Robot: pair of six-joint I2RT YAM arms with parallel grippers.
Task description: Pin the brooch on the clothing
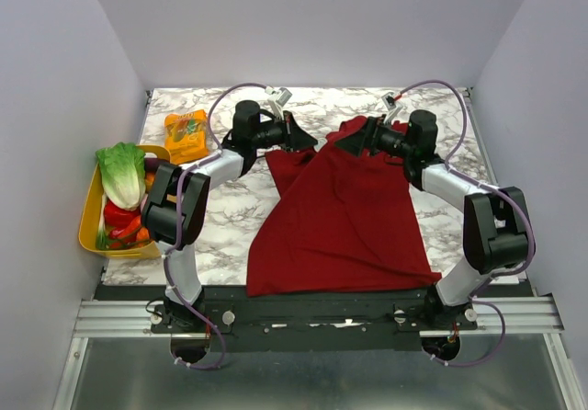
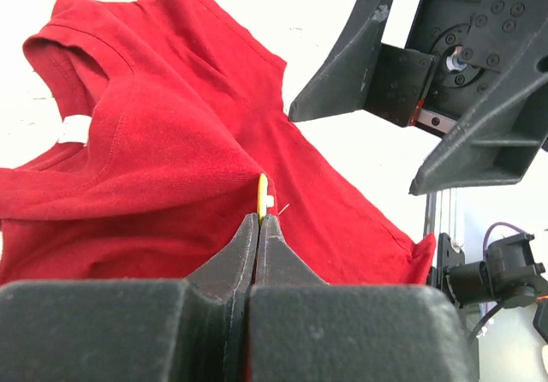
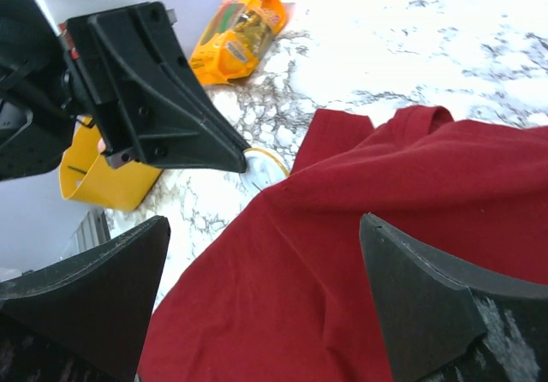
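**Jaws: left pair pinched on the brooch, right pair spread wide over the shirt**

At the far left a yellow tray point(image 1: 89, 219) sits at the edge of the marble table point(image 1: 230, 217), holding a head of lettuce point(image 1: 121, 173) and some red and orange vegetables; just beyond it lies an orange snack packet point(image 1: 186, 134), flat on the marble.

Next comes the left gripper point(image 2: 259, 219), its jaws pressed together so that no gap shows; from their tips stands the brooch point(image 2: 262, 195). In the left wrist view it is edge-on, a thin yellow sliver with a small whitish nub on its right side. In the right wrist view it is a small round disc, pale whitish on the face with a yellow-gold rim, poking out past the fingertips at the shirt's left edge; whether it touches the cloth I cannot tell.

The dark red T-shirt point(image 1: 344, 217) covers the middle of the table, hem at the near edge, collar and short sleeves at the far end; its cloth is creased and gathered into folds near the brooch.

On the right, the right gripper point(image 3: 264, 223) hangs above the shirt's upper part, facing the left one; its jaws stand far apart with nothing between them but the red cloth below.
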